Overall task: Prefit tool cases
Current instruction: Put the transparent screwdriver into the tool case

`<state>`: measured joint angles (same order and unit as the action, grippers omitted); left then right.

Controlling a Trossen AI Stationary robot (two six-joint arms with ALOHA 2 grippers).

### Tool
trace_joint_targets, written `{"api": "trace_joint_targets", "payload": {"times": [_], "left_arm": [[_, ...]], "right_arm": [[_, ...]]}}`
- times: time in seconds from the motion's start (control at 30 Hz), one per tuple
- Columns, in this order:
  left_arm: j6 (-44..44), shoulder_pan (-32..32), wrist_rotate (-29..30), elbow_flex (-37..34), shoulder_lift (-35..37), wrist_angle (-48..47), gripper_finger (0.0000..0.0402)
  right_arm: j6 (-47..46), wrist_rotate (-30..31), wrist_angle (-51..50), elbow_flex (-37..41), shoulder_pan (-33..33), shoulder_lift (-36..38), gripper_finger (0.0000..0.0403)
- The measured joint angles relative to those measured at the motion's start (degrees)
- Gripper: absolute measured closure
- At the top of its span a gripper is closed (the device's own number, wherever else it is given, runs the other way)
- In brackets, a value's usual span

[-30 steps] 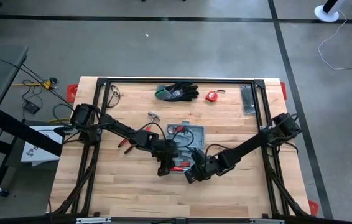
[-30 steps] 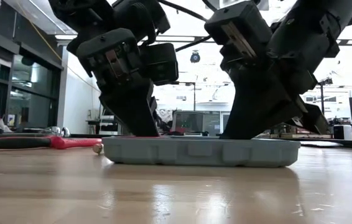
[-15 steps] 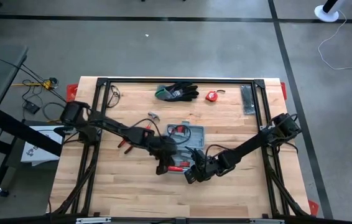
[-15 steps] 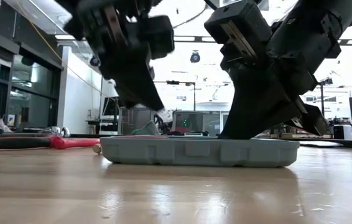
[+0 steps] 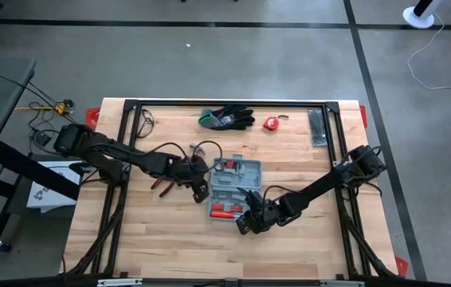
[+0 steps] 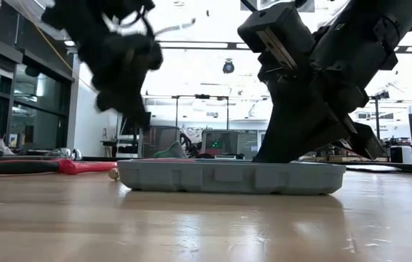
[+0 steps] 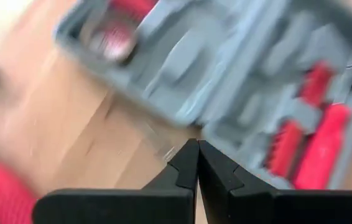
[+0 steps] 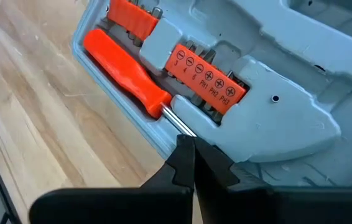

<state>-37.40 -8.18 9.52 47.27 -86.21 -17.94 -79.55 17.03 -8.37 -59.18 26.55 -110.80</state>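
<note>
The right end effector (image 5: 245, 224), clenched, presses on the open tool case (image 5: 235, 187) mid-tabletop (image 5: 162, 239), likely steadying it; the left end effector (image 5: 201, 191), clenched and empty, hangs beside it.

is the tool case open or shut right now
Open. The tool case lies flat on the table with its moulded recesses facing up, and the orange screwdriver and bit holder sit exposed inside.

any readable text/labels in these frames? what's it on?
"3 4 6 PH1 PH2 PH3": size marks on the orange bit holder in the open tool case, right wrist view; the small digits are only just legible.
Nothing else is readable: the left wrist view is blurred, and the high and low views show no legible text.
</note>
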Motion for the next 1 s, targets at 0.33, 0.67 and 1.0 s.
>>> {"api": "trace_joint_targets", "payload": {"times": [0.33, 0.67, 1.0], "left_arm": [[-9.0, 1.5, -2.8, -6.0, -0.3, 6.3, 0.0305], [-9.5, 1.8, -5.1, -5.9, -7.6, 9.4, 0.0211], [-7.3, 1.8, -4.4, -5.4, -10.0, 3.9, 0.0277]], "right_arm": [[0.0, 1.4, -0.1, 0.1, 0.0, 0.0, 0.0403], [0.0, 1.5, 0.0, 0.1, 0.0, 0.0, 0.0403], [-1.6, 2.0, 0.5, 0.1, 0.1, 0.1, 0.0403]]}}
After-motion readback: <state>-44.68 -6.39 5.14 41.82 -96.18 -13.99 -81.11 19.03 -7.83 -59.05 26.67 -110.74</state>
